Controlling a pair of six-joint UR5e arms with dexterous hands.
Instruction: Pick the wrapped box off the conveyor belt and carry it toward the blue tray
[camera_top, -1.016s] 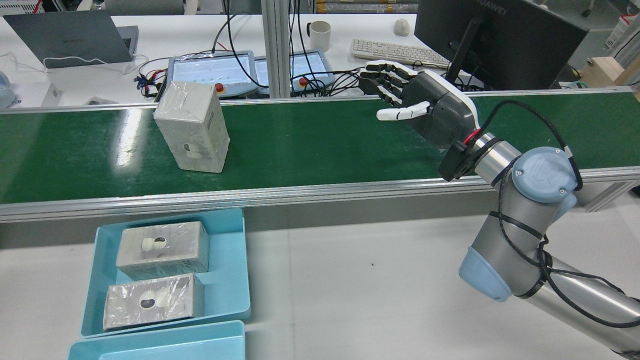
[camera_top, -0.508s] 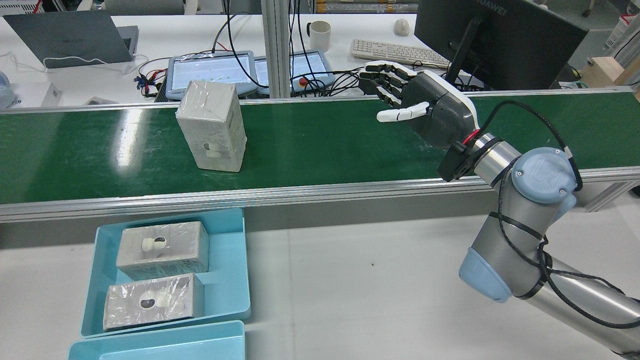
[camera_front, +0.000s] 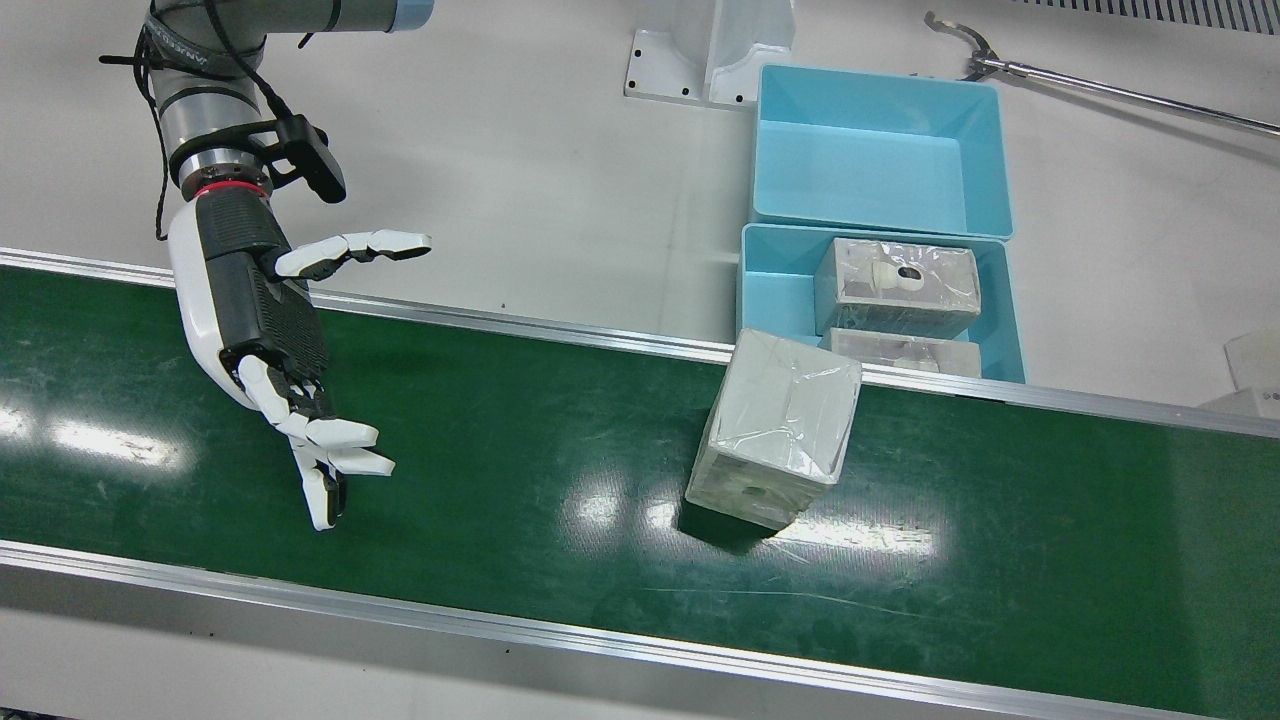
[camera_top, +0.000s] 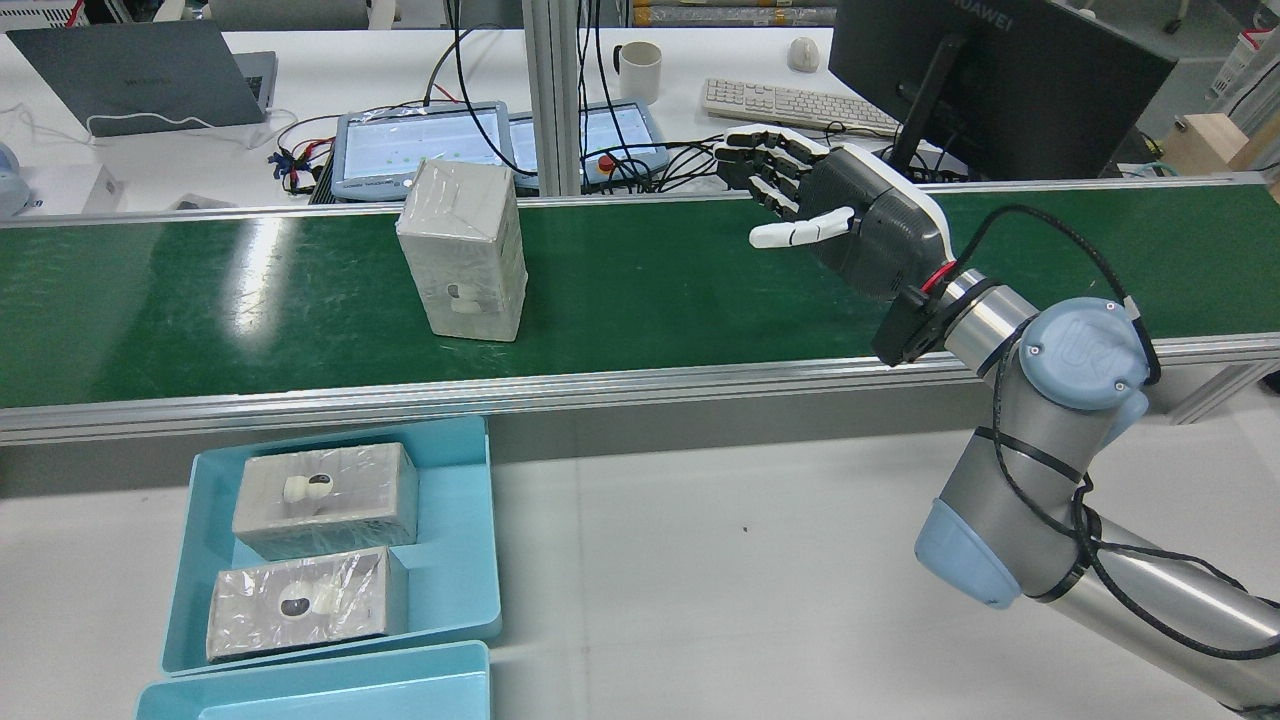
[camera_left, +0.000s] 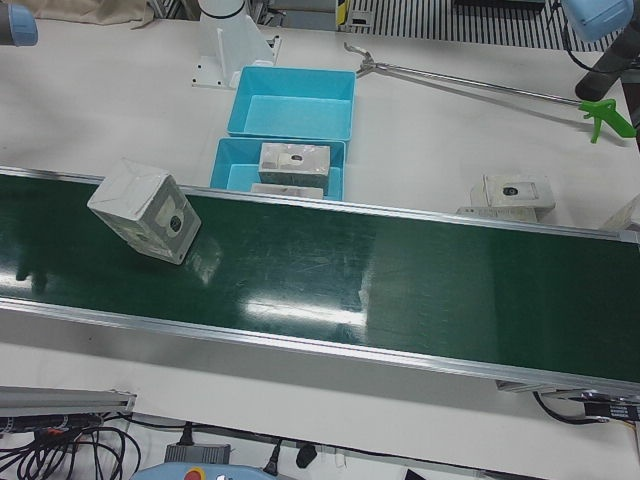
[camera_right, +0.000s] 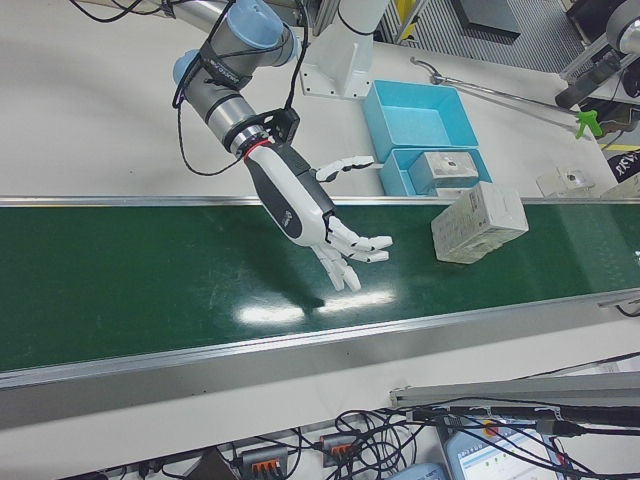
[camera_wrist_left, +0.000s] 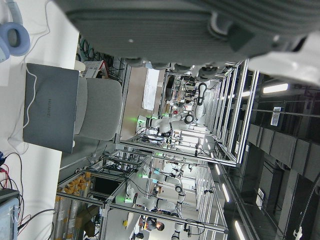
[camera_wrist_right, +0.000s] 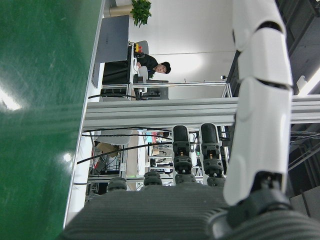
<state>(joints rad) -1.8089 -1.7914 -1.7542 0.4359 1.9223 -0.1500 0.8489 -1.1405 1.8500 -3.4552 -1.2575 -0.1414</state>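
A wrapped box (camera_top: 462, 250) stands upright on the green conveyor belt (camera_top: 650, 290), in clear film; the front view shows the box (camera_front: 775, 430) near the belt's tray-side edge. My right hand (camera_top: 850, 225) hovers over the belt to the box's right in the rear view, well apart from it, open with fingers spread and nothing in it. The same hand (camera_front: 265, 320) and its fingers (camera_wrist_right: 260, 100) show in the front and right hand views. The blue tray (camera_top: 455, 560) lies on the white table beside the belt. Only a grey edge of my left hand (camera_wrist_left: 175, 20) shows.
Two wrapped boxes (camera_top: 325, 495) (camera_top: 305, 600) lie in the blue tray. A second blue tray (camera_front: 880, 150) sits next to it. A grabber tool (camera_left: 480, 85) and a small box (camera_left: 512, 192) lie on the table. A keyboard (camera_top: 790, 100) and monitor stand beyond the belt.
The wrapped box has ridden the belt rightward in the rear view, closer to my right hand. The hand has shifted only slightly.
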